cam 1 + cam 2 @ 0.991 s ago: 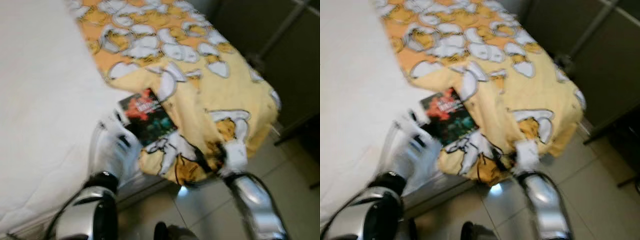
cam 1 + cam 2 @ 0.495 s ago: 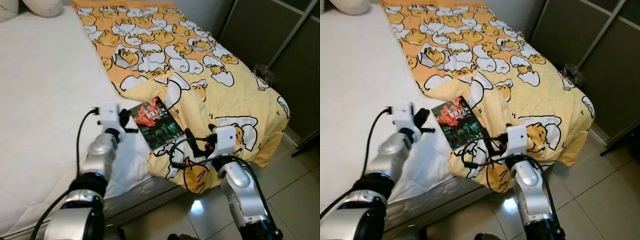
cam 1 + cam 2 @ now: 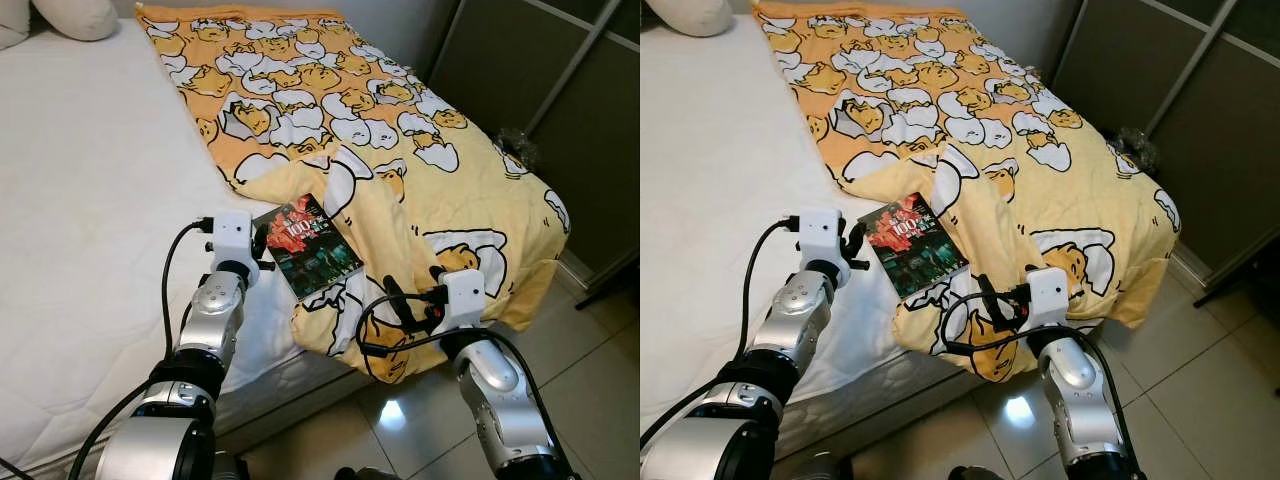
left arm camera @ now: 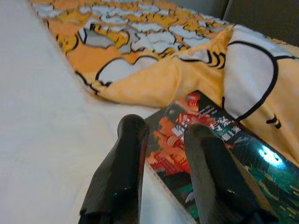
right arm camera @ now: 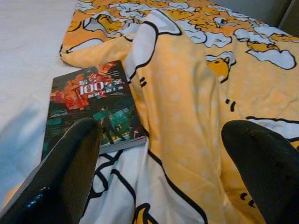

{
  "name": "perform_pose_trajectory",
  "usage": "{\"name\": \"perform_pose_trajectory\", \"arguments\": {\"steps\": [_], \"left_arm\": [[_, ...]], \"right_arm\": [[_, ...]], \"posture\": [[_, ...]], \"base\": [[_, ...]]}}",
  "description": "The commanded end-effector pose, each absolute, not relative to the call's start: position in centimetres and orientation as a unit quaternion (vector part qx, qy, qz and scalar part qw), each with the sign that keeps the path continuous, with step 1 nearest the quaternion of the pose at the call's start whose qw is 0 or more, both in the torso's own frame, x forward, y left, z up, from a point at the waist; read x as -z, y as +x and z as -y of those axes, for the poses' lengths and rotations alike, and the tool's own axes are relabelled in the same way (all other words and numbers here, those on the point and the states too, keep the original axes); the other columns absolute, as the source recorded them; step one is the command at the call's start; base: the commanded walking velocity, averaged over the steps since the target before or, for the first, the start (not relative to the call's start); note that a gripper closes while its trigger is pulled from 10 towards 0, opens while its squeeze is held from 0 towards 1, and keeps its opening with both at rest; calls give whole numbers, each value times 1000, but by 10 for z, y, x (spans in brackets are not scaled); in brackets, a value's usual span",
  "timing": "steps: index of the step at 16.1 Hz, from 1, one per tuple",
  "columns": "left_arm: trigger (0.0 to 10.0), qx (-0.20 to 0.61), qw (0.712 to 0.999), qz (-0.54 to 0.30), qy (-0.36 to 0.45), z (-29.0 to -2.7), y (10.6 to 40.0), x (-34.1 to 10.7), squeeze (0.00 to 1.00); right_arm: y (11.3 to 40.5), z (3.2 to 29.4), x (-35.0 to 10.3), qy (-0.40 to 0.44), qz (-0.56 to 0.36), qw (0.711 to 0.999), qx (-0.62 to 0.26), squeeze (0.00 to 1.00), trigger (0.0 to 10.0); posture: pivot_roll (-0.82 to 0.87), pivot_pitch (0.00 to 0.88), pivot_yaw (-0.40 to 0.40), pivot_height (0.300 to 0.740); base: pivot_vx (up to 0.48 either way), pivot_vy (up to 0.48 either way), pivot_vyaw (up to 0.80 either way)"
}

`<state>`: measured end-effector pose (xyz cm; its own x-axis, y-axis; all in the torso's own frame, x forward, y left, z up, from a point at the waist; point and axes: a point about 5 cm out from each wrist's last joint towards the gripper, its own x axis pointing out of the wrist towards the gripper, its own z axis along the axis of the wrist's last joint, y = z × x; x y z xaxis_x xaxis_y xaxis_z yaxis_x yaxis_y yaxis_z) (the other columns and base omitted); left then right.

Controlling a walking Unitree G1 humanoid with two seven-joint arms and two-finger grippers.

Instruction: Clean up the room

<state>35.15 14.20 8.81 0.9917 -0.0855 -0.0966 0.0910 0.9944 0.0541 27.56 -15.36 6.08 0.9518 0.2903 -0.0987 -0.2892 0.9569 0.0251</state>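
White bed [image 3: 90, 200] holds a thin, stiff, smooth book [image 3: 312, 248] lying flat beside the soft yellow blanket [image 3: 400, 160], with my left claw [image 3: 262, 245] narrow at its edge, my right claw [image 3: 408, 308] wide nearby, best pinching that edge.

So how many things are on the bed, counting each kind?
Books: 1 book
Blankets: 1 yellow cartoon blanket
Pillows: 2 pillows, one, another at the corner
Total: 4
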Motion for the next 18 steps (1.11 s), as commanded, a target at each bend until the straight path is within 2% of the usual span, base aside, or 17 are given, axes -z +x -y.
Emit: {"name": "perform_pose_trajectory", "arguments": {"steps": [1, 5, 7, 14, 18], "left_arm": [[10000, 48, 998, -20, 45, -138, 352, -96, 1000], [10000, 24, 999, 18, 22, -147, 342, -101, 1000], [10000, 2, 1000, 5, 2, -149, 340, -96, 1000], [10000, 0, 1000, -4, 10, -150, 337, -97, 1000], [10000, -6, 1000, -10, 5, -153, 338, -98, 1000]], "right_arm": [[278, 160, -63, 4, -43, 990, -132, 0, 10000], [279, 159, -59, 4, -46, 991, -127, 0, 10000], [281, 158, -59, 4, -46, 991, -128, 0, 10000], [288, 153, -59, 0, -45, 990, -137, 0, 10000], [297, 146, -62, -4, -45, 987, -152, 0, 10000]], "posture": [[-57, 0, -109, 740], [-42, 0, -105, 740], [-37, 0, -106, 740], [-20, 0, -111, 740], [-4, 6, -107, 740]], "base": [[0, 0, 0], [0, 0, 0], [0, -463, 0], [0, -461, 552], [286, -381, 450]]}}
